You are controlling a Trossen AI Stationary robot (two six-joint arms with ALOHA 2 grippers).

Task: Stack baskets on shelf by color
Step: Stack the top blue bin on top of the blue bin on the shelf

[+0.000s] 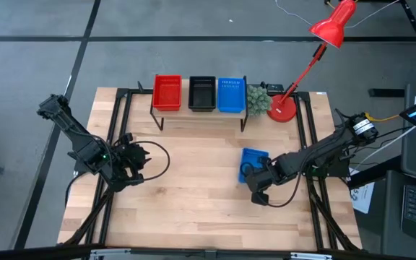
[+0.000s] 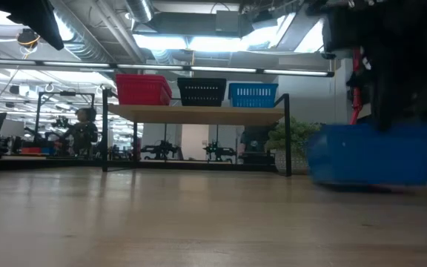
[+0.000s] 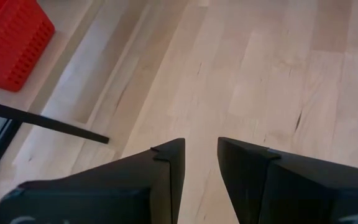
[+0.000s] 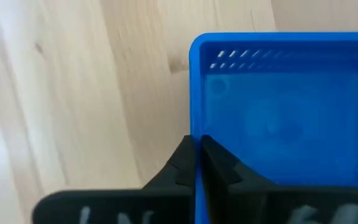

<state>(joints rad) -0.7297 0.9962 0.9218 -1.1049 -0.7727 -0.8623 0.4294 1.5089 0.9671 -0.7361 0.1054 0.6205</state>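
Note:
Three baskets stand side by side on the shelf (image 1: 197, 114) at the table's far side: red (image 1: 167, 92), black (image 1: 202, 94), blue (image 1: 231, 95). They show in the low view as red (image 2: 143, 89), black (image 2: 202, 91) and blue (image 2: 253, 94). Another blue basket (image 1: 254, 157) (image 2: 369, 152) is right of the table's middle, with my right gripper (image 1: 252, 173) (image 4: 196, 142) shut on it. My left gripper (image 1: 132, 162) (image 3: 201, 162) hangs open over bare wood at the table's left. Its wrist view catches the red basket (image 3: 11, 43) on the shelf. My right gripper pinches one side wall of the blue basket at its rim (image 4: 196, 112). One finger (image 4: 219, 165) is inside the basket and the other finger (image 4: 180, 163) outside. The fingers come slanting down from the table's right. The basket stays upright and low; whether its bottom touches the table I cannot tell.
A red desk lamp (image 1: 284, 108) and a small green plant (image 1: 258, 100) stand just right of the shelf. Black frame rails (image 1: 118, 137) run along both table sides, and a cable (image 1: 161, 155) loops by the left gripper. Bare wood lies between the two arms.

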